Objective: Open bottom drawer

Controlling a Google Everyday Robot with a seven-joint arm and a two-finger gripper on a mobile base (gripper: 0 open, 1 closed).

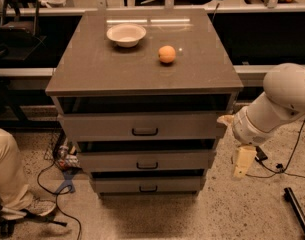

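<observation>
The bottom drawer [148, 185] is the lowest of three grey drawer fronts in the cabinet, with a small black loop handle [148, 188]. Its front sits about in line with the drawers above, and its inside is hidden. My white arm [277, 106] reaches in from the right. My gripper [242, 162] hangs as a cream-coloured piece beside the cabinet's right side, at about the height of the middle drawer [147, 161]. It is to the right of the bottom drawer's handle and a little above it, and touches nothing.
A white bowl [126, 34] and an orange [166, 54] sit on the cabinet top [92, 69]. The top drawer [144, 126] is the widest. Cables [62, 184] and a person's leg [7, 179] are at the left. A black bar [297, 209] lies on the floor at the right.
</observation>
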